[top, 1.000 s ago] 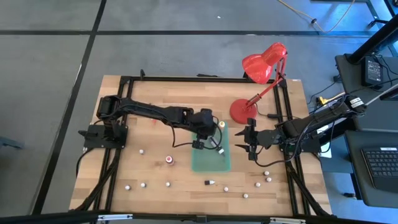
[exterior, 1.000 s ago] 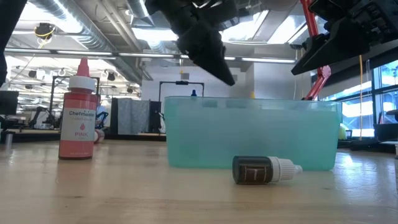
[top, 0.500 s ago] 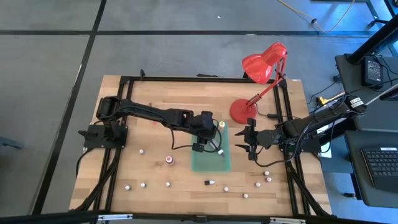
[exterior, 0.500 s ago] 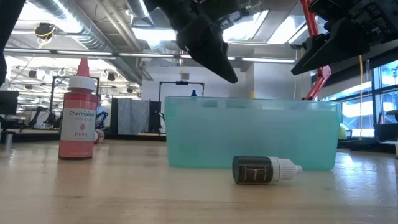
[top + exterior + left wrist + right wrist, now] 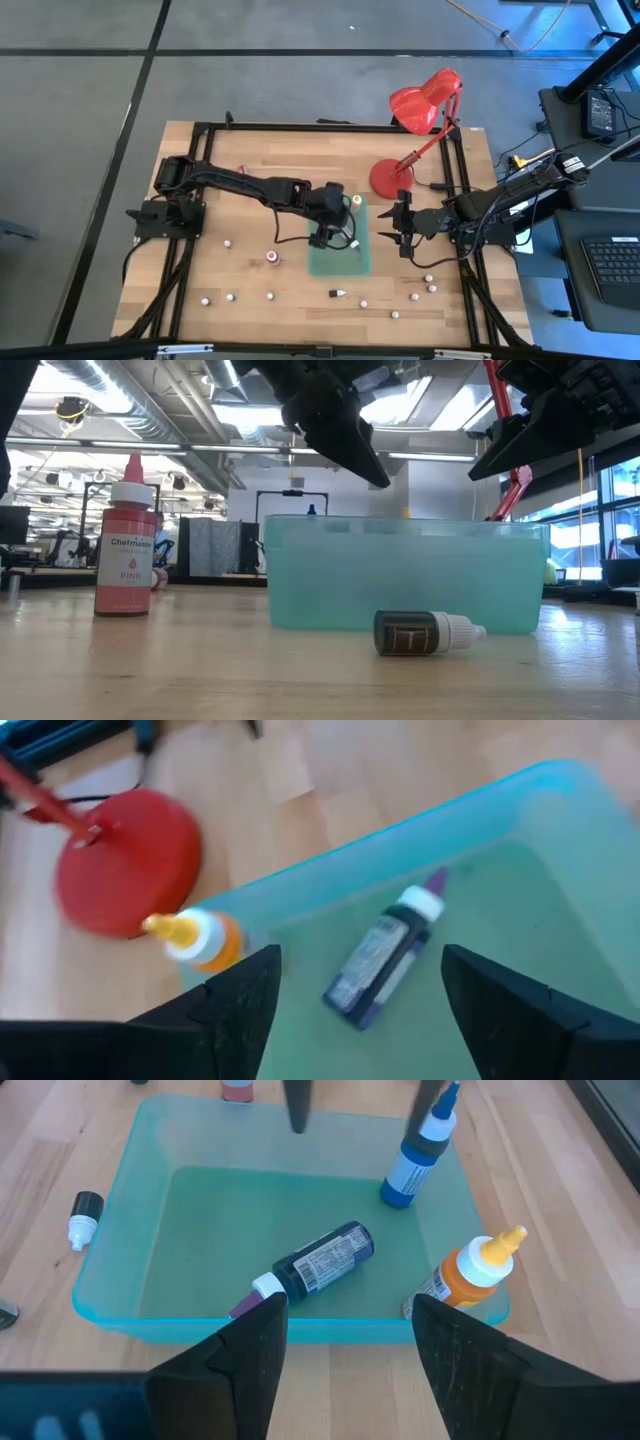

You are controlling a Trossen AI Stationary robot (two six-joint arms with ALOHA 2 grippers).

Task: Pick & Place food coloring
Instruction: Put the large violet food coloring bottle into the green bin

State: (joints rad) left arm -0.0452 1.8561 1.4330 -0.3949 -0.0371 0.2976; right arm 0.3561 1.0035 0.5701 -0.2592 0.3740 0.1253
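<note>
A pale green bin (image 5: 345,262) sits mid-table. A dark food coloring bottle (image 5: 385,960) lies on its side on the bin's floor. A blue bottle (image 5: 412,1160) stands tilted inside by the far wall. An orange bottle (image 5: 462,1277) leans in the bin's far right corner. My left gripper (image 5: 360,955) hangs open above the bin, holding nothing. My right gripper (image 5: 398,225) stays open beside the bin's right wall. A pink bottle (image 5: 127,540) stands left of the bin, and another dark bottle (image 5: 425,632) lies in front of it.
A red desk lamp (image 5: 392,178) stands on its round base behind the bin. Small whitish pieces (image 5: 230,296) are scattered over the near part of the wooden table (image 5: 230,160).
My left gripper has opened above the bin and shifted slightly.
</note>
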